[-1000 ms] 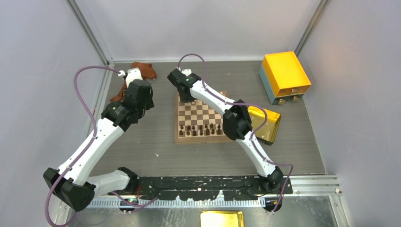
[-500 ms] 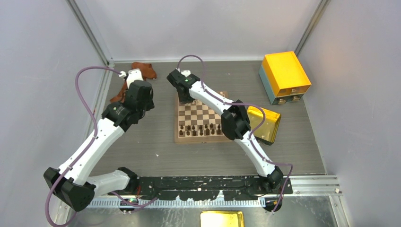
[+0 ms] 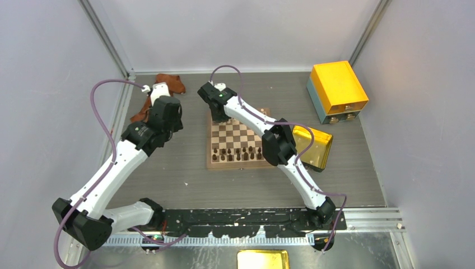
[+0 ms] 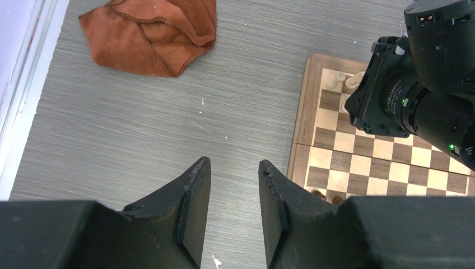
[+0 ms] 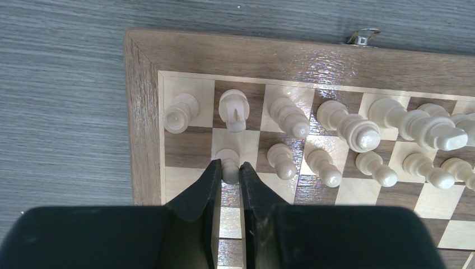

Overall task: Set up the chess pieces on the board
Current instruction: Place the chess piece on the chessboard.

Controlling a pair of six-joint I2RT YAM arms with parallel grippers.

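1. The right gripper (image 5: 228, 170) is clamped on a pale pawn (image 5: 227, 156), one finger pressed to each side of it. Whether the pawn rests on its square or hangs just above it cannot be told.
2. Just beyond its fingertips stands the back row of chess pieces (image 5: 289, 117). More pawns line up beside the gripper, to the right in the wrist view.
3. The plain border of the board (image 5: 143, 140) runs close by on the gripper's other side.
4. Dark chessmen (image 3: 238, 152) stand behind this gripper, toward the arm bases.
5. The left gripper (image 4: 233, 171) has its fingers apart, with grey table (image 4: 140, 140) showing between them. The board lies ahead and to its right, and a brown cloth (image 4: 151, 33) ahead to its left.
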